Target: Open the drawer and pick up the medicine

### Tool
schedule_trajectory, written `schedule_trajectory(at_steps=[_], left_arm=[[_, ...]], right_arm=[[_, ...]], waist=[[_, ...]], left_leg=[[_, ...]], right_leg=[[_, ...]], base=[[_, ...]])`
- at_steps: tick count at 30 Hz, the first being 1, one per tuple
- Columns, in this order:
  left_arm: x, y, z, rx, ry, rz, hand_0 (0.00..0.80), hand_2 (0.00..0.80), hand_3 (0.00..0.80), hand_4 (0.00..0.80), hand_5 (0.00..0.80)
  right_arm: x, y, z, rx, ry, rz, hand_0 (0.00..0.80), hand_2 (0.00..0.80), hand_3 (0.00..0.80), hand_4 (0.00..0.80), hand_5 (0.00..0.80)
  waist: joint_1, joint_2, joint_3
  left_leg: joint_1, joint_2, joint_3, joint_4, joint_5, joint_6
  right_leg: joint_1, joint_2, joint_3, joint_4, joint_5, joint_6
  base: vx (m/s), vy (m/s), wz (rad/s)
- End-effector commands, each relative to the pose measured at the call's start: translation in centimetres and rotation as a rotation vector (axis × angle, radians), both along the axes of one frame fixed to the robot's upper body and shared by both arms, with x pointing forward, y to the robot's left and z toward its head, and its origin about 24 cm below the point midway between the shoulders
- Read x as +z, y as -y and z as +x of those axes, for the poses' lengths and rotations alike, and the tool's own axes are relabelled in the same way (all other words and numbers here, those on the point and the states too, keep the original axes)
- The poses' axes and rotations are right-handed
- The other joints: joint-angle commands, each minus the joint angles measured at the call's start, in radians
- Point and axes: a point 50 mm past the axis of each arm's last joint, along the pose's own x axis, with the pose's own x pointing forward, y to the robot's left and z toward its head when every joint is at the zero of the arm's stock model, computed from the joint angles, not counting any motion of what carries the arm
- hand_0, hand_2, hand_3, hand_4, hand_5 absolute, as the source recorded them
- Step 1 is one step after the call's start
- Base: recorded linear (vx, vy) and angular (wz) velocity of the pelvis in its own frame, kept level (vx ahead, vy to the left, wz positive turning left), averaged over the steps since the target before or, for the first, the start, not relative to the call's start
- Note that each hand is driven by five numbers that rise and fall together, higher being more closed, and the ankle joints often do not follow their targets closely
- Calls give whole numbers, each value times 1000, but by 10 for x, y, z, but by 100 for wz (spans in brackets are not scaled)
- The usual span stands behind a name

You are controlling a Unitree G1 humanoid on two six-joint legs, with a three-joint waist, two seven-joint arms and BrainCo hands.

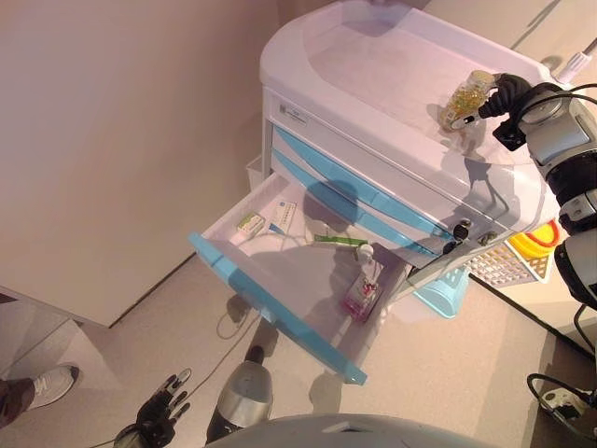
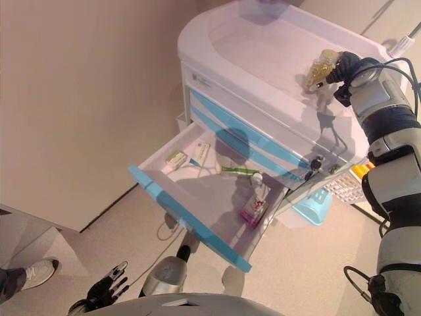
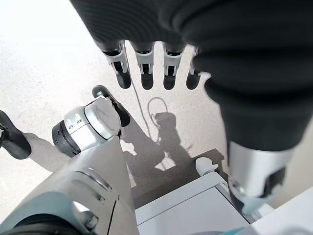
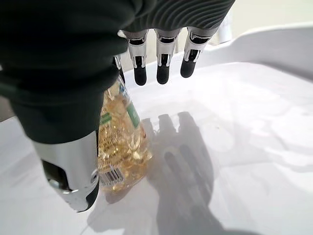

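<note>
1. Medicine bottle (image 4: 120,147): a clear bottle of yellow capsules is seen resting on the white top of the cart (image 1: 373,65), near its right edge.
2. Right hand (image 1: 499,93): it is positioned over the cart top just beside the bottle. In the right wrist view the fingers (image 4: 163,63) are held straight and spread above the surface, with the thumb (image 4: 73,171) alongside the bottle; nothing is gripped, though whether the thumb touches the bottle cannot be told.
3. Drawer (image 1: 280,303): a lower drawer, fronted in light blue, is shown pulled fully out of the cart.
4. Drawer contents: a small green-and-white box (image 1: 250,223), a flat white box (image 1: 283,217), a green strip (image 1: 340,241), a white bottle (image 1: 367,254) and a pink packet (image 1: 362,297) are laid on the drawer floor.
5. Left hand (image 1: 160,411): it hangs low beside the robot, above the floor and well apart from the drawer, with fingers (image 3: 145,68) relaxed and holding nothing.
6. Surroundings: a blue basket (image 1: 446,287) and a white mesh basket (image 1: 508,264) are hung on the cart's right side. A person's shoe (image 1: 48,383) is visible on the floor at lower left.
</note>
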Motion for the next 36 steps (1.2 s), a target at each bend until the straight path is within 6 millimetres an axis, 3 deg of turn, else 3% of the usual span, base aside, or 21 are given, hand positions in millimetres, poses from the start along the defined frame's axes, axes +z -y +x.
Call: schedule_trajectory(at_steps=[1,9,17,22,24,27,31,32,36], left_arm=[[3,-6,-14,-42,-30,15,0,0,0,0,0],[4,-8,-14,-26,-25,18,0,0,0,0,0],[3,-8,-17,-13,-17,17,0,0,0,0,0],[3,-8,-17,-12,-1,15,0,0,0,0,0],[4,-9,-15,-20,13,21,0,0,0,0,0],[5,-7,-11,-26,39,20,0,0,0,0,0],[7,-6,-8,-46,53,35,0,0,0,0,0],[6,0,0,-85,74,41,0,0,0,0,0],[8,4,13,-153,92,68,0,0,0,0,0]], right_arm=[[57,-3,-9,-16,173,-108,0,0,0,0,0],[105,-3,-25,-80,323,-176,0,0,0,0,0],[162,-12,-51,-119,612,-285,0,0,0,0,0],[188,-37,-69,5,786,-327,0,0,0,0,0],[193,-58,-76,134,849,-311,0,0,0,0,0],[183,-91,-88,368,888,-240,0,0,0,0,0],[162,-112,-95,565,876,-146,0,0,0,0,0],[139,-138,-109,790,819,-33,0,0,0,0,0],[91,-162,-128,1073,674,143,0,0,0,0,0]], waist=[[17,10,-28],[-3,2,-37],[-34,-4,-61],[-60,-4,-79],[-72,-3,-85],[-94,10,-91],[-108,14,-98],[-130,38,-94],[-155,46,-100]], left_leg=[[69,14,-22,11,-98,41],[73,20,-8,5,-95,38],[79,24,12,-8,-93,39],[79,30,30,-14,-93,38],[77,32,39,-15,-93,36],[76,35,50,-18,-94,35],[76,35,56,-25,-93,36],[84,39,67,-30,-98,34],[83,40,84,-30,-100,31]], right_leg=[[-99,-58,-9,95,114,19],[-107,-59,-2,97,121,21],[-119,-55,12,92,128,22],[-131,-51,25,88,129,23],[-137,-50,31,85,130,23],[-146,-49,44,82,127,22],[-153,-47,55,79,126,21],[-154,-45,67,79,119,19],[-164,-43,89,74,119,17]], base=[[0,0,0],[0,0,0],[-16,-12,-3],[-33,-29,-16],[-48,-40,-24],[-54,-27,-11],[-41,-22,-15],[-50,-27,-9],[-48,-19,-18]])
